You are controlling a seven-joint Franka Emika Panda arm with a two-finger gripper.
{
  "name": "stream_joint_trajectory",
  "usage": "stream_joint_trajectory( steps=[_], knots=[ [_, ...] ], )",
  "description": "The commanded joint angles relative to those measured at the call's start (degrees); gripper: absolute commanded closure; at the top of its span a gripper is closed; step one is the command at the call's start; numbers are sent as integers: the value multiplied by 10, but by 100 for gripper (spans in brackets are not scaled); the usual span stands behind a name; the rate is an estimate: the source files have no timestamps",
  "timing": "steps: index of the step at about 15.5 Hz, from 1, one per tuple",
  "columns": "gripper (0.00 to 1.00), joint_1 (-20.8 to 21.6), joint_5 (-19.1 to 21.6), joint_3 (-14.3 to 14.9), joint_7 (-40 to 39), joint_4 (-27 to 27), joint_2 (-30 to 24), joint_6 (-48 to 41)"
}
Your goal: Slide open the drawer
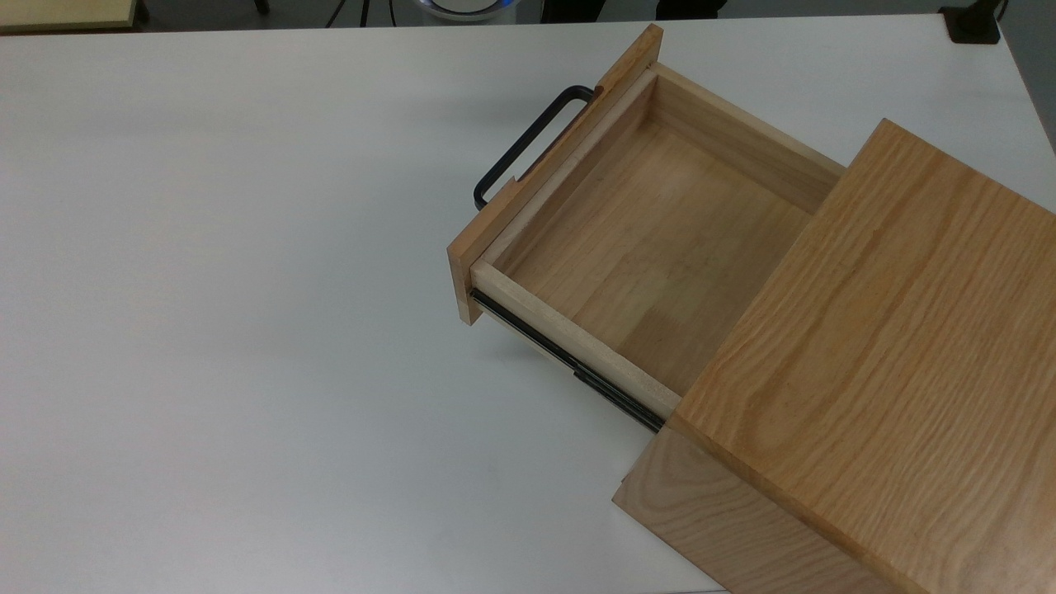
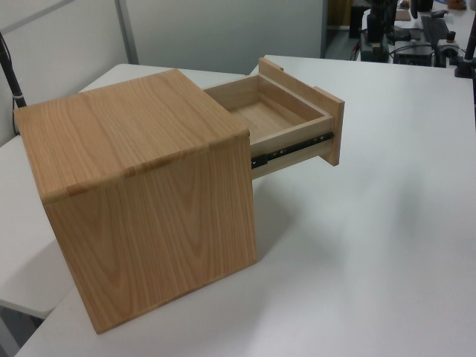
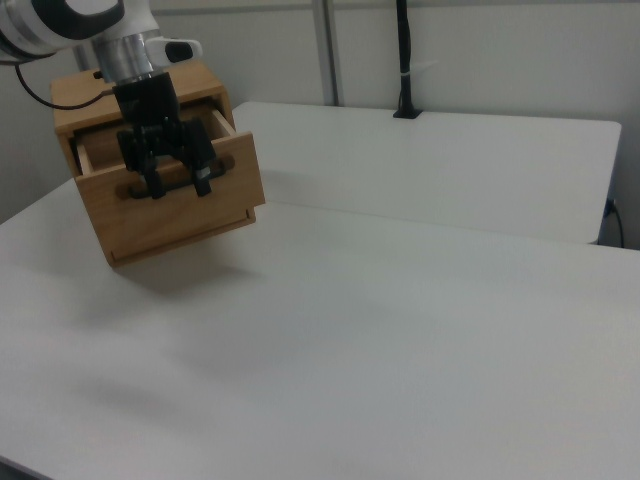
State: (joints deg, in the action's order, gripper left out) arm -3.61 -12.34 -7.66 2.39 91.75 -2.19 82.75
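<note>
A: Top view first. Where's the drawer [image 1: 652,239]?

B: Pulled a good way out of the oak cabinet [image 1: 874,355], toward the top view's upper left. Its inside is bare wood with nothing in it. The black handle [image 1: 528,144] stands off the front panel, and a black side rail [image 1: 569,363] shows under the near wall. The white tabletop [image 1: 247,330] carries it all.

A: So which step is this?

B: I'd judge the sliding is essentially done. If anything remains, it calls for drawing the arm away without knocking the front panel.

A: Left view?

B: The cabinet is in the foreground, and the drawer juts out toward the left view's right with its rail exposed. The handle is hidden behind the front panel here. Dark equipment at the back edge is too small to make out.

A: And the right view?

B: That's where the hand [image 3: 175,180] appears, hanging in front of the drawer's front panel, in line with the handle. Its two fingers [image 3: 201,172] are spread apart with nothing between them. From this angle I can't tell how far it stands off the panel. The hand covers part of the handle, and the frame's left edge cuts off the arm above.
</note>
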Motion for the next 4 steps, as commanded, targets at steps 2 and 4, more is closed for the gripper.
stream_joint_trajectory(
  steps=[2, 4],
  knots=[
    [0, 4, -5, 4, -17, -1, 4, 19],
    [0, 4, -4, 5, -18, -1, 9, 20]
  ],
)
